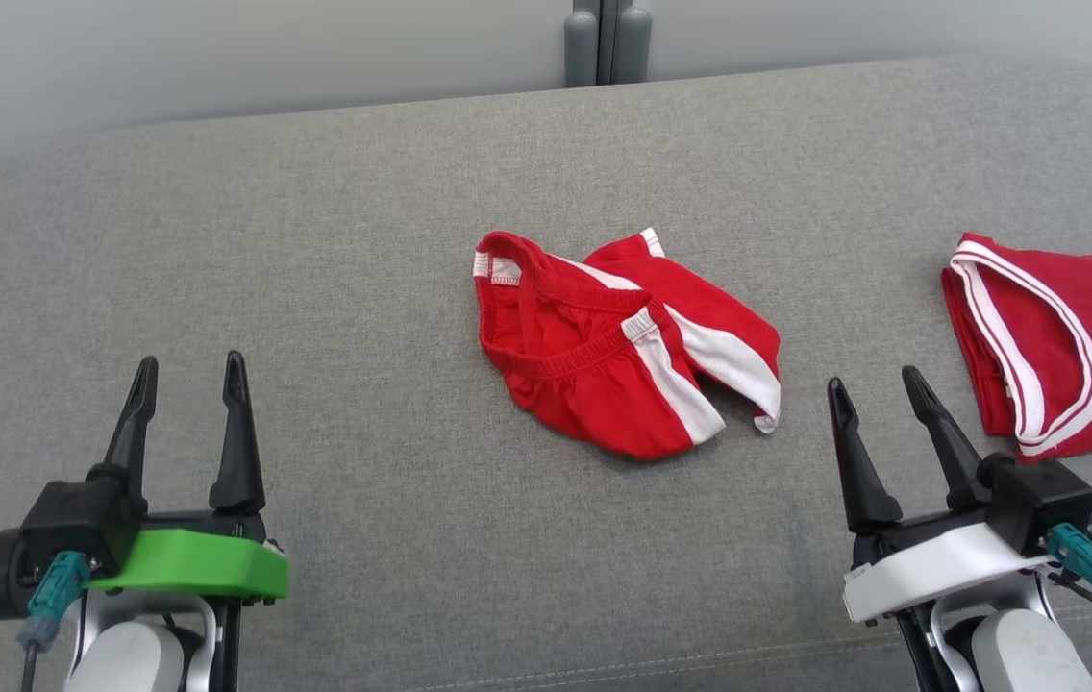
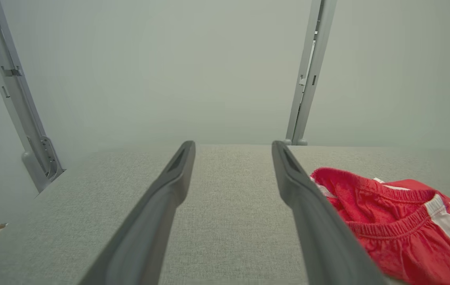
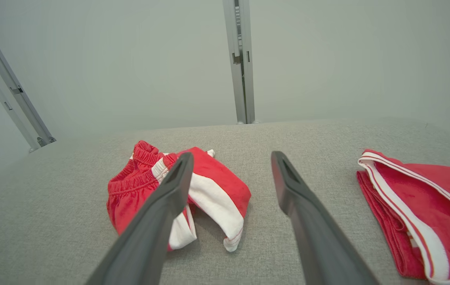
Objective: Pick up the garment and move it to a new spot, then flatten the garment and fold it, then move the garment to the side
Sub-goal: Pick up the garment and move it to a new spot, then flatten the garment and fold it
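Note:
The garment (image 1: 618, 346) is a crumpled pair of red shorts with white side stripes and an elastic waistband, lying in the middle of the grey padded surface (image 1: 315, 240). It also appears at the right in the left wrist view (image 2: 391, 221) and left of centre in the right wrist view (image 3: 209, 190). My left gripper (image 1: 188, 377) hovers open at the lower left, well to the left of the garment, with nothing between its fingers (image 2: 161, 206). At the lower right my right gripper (image 1: 878, 386) stands open and empty, just right of the shorts' nearest corner.
A folded red jersey with white trim (image 1: 1055, 336) lies at the right edge, close beside my right gripper, seen also in the right wrist view (image 3: 427, 209). Grey upright posts (image 1: 607, 38) stand behind the surface against a pale wall. Bare grey fabric spreads left and front.

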{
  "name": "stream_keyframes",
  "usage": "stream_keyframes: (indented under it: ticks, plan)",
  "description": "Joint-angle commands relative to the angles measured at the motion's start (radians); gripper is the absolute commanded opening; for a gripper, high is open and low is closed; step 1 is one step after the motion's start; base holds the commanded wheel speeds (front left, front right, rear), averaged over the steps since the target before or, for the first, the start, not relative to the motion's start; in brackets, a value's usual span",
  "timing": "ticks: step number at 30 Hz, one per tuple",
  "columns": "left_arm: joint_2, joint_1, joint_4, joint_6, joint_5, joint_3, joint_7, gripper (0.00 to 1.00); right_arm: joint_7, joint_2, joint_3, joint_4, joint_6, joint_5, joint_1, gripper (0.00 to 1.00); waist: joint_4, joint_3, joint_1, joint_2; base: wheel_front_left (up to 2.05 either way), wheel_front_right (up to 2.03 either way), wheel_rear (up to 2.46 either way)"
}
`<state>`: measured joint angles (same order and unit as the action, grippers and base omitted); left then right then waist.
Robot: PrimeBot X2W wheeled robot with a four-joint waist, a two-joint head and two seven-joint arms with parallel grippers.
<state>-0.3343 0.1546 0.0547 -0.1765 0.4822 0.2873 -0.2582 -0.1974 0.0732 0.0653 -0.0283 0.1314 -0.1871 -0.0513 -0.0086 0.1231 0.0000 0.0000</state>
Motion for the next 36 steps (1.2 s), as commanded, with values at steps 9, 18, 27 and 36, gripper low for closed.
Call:
stream_keyframes:
  ticks: [9, 18, 27, 36]
  plan:
    - [0.019, -0.077, -0.011, -0.028, -0.005, -0.024, -0.007, 1.00, 0.009, -0.011, -0.007, 0.005, -0.002, -0.004, 0.049, 1.00, -0.001, -0.024, 0.0000, 0.0000, 0.00, 0.00, 0.00]
    - [0.028, -0.066, -0.008, -0.022, -0.007, -0.030, -0.007, 1.00, 0.010, -0.016, -0.012, 0.020, -0.002, -0.002, 0.038, 1.00, 0.006, -0.005, 0.0000, 0.0000, 0.00, 0.00, 0.00]
    - [0.045, 0.000, -0.020, 0.042, -0.018, 0.060, 0.061, 1.00, 0.015, -0.018, -0.018, 0.028, -0.002, -0.002, 0.030, 1.00, 0.016, 0.020, 0.0000, 0.0000, 0.00, 0.00, 0.00]
    - [0.139, 0.233, 0.039, 0.223, -0.024, 0.307, 0.300, 1.00, 0.009, -0.020, 0.006, 0.041, -0.002, 0.000, -0.004, 1.00, -0.038, 0.088, 0.0000, 0.0000, 0.00, 0.00, 0.00]
